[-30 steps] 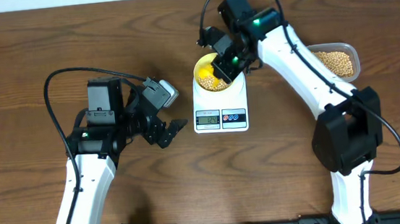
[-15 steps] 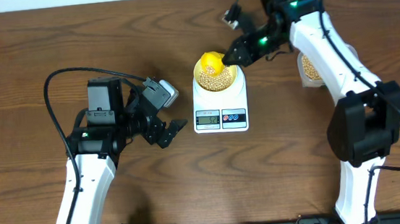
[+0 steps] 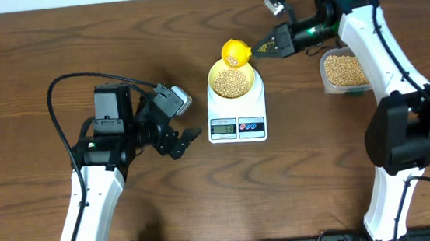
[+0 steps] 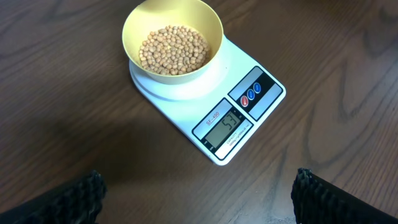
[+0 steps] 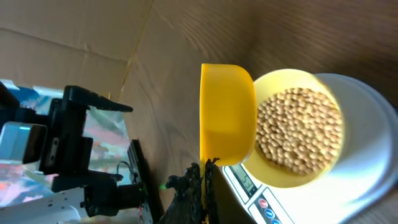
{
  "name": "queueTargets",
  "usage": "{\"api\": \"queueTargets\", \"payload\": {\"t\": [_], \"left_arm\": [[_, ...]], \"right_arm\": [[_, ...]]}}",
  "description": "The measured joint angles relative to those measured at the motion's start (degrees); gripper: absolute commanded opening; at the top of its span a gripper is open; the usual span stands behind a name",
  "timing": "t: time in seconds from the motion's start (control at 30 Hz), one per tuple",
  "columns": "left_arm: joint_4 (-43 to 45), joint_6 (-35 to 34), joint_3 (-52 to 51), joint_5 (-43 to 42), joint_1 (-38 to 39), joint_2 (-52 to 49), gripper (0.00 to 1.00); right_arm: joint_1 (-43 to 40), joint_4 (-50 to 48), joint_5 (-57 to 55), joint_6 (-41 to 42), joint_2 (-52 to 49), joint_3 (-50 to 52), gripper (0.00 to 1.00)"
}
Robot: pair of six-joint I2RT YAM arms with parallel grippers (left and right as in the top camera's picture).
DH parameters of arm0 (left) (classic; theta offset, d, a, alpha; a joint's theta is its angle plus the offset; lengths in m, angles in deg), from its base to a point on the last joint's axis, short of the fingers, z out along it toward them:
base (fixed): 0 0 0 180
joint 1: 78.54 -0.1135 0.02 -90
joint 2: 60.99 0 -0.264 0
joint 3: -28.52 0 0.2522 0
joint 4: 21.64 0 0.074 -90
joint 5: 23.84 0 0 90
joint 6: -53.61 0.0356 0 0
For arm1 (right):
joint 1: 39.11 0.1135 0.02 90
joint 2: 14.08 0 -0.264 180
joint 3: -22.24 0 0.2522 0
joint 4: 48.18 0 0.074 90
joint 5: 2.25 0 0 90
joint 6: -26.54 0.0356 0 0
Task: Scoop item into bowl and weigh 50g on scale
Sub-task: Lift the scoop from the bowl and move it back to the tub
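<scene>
I see the bowl [image 3: 213, 80] sitting on the scale [image 3: 237, 126] in the middle of the bench [image 3: 29, 51], with beans [image 3: 233, 81] covering its bottom. My right jaws are closed on the handle of the scoop [image 3: 234, 53], which hangs open side up just past the bowl's rim at 12 o'clock. The tub [image 3: 343, 89] of more beans sits at 3 o'clock from the bowl, well apart. My left jaws stand wide open, gripping nothing, near the scale at its 9 o'clock

2 white arms [image 3: 90, 205], black joints [image 3: 407, 131]
</scene>
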Motion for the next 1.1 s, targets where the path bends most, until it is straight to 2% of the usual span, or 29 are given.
{"api": "queueTargets", "payload": {"t": [0.23, 0.6, 0.87, 1.1], "left_arm": [[0.0, 0.0, 0.0, 0.0, 0.0, 0.0, 0.98], [0.0, 0.0, 0.0, 0.0, 0.0, 0.0, 0.97], [0.0, 0.0, 0.0, 0.0, 0.0, 0.0, 0.98], [0.0, 0.0, 0.0, 0.0, 0.0, 0.0, 0.98]], "right_arm": [[-5.5, 3.9, 0.8, -0.1, 1.9, 0.0, 0.01], [-19.5, 14.1, -2.1, -3.2, 5.0, 0.0, 0.01], [-23.5, 15.6, -16.5, -2.4, 5.0, 0.0, 0.01], [-20.7, 15.5, -40.3, 3.1, 5.0, 0.0, 0.01]]}}
